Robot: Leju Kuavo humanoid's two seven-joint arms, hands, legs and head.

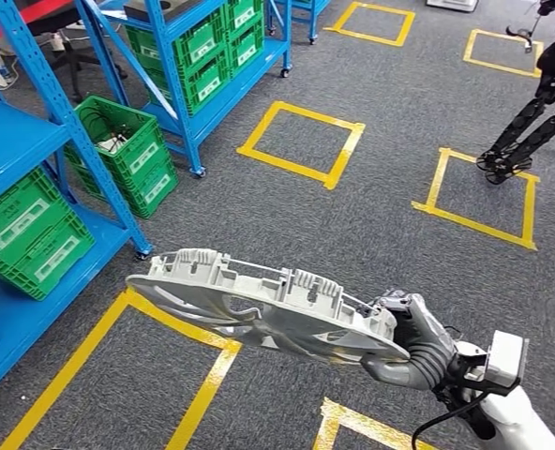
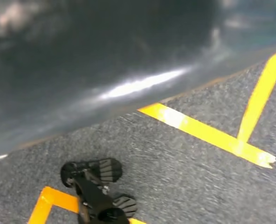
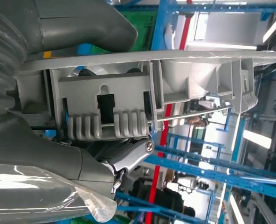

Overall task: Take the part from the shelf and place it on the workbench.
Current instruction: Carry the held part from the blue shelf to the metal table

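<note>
A large flat grey plastic part (image 1: pixel 261 305) with ribbed clips on its upper side hangs level over the carpet in the head view. My right hand (image 1: pixel 416 347) grips its right edge, fingers wrapped around the rim. Up close in the right wrist view, the part (image 3: pixel 136 88) has its rim and clips clamped between my thumb (image 3: pixel 84 23) and the fingers (image 3: pixel 59 158) below. Blue shelving (image 1: pixel 69 122) stands to my left.
Green crates (image 1: pixel 30 234) fill the blue shelves, and one crate stack (image 1: pixel 129 150) sits on the floor. Yellow tape squares (image 1: pixel 303 141) mark the grey carpet. Another dark robot (image 1: pixel 536 94) stands at the far right. The left wrist view looks at carpet and tape (image 2: pixel 207 130).
</note>
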